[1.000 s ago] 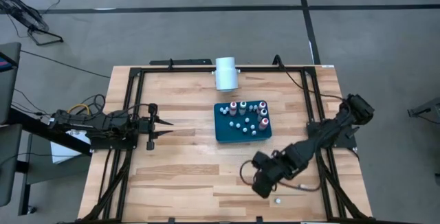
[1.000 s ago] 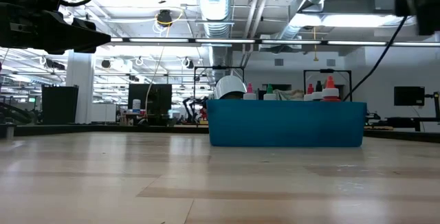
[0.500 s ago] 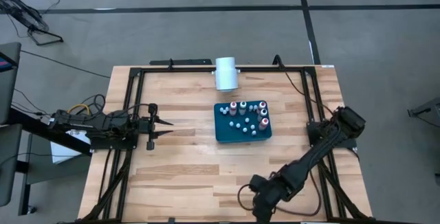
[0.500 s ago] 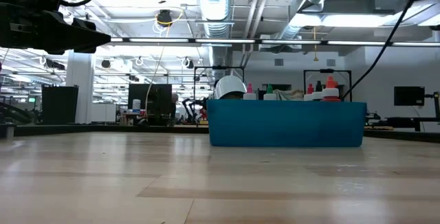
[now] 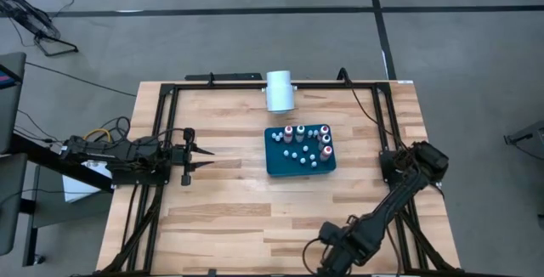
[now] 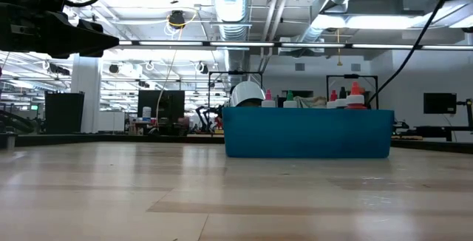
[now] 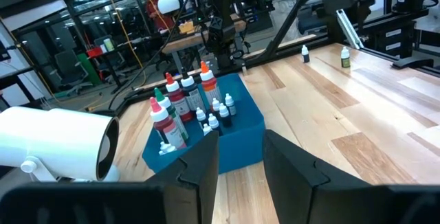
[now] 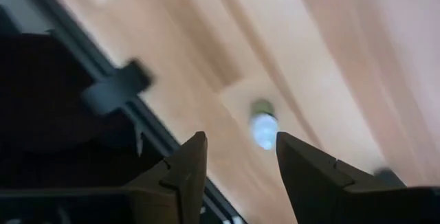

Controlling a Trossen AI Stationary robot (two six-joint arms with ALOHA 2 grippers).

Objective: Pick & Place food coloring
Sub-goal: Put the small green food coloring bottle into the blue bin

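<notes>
At the near edge of the bench, toward its right corner, the right gripper (image 8: 237,159) has its two dark fingers (image 8: 184,169) apart with nothing between them, and just ahead of the tips a small bottle (image 8: 262,126) with a pale cap stands on the wood, blurred, close to the black frame rail. From the high view this arm reaches from its base at the right edge down to the near edge, low and stretched, and the gripper (image 5: 327,260) itself is partly cut by the border. At the left edge the left gripper (image 5: 202,158) waits above the wood and points to the middle of the bench; its fingers (image 7: 199,172) stand with a narrow gap and hold nothing. The food coloring (image 5: 304,146) is mostly in the teal tray (image 5: 276,160), which sits near the centre of the bench, a little toward the far edge: tiny bottles with white caps, some bodies red, some green, some dark, standing upright. In the left wrist view two more bottles (image 7: 345,58) stand on the bare wood, well apart from the tray. A white cylinder (image 5: 280,91) lies on its side at the far edge, near the tray.
</notes>
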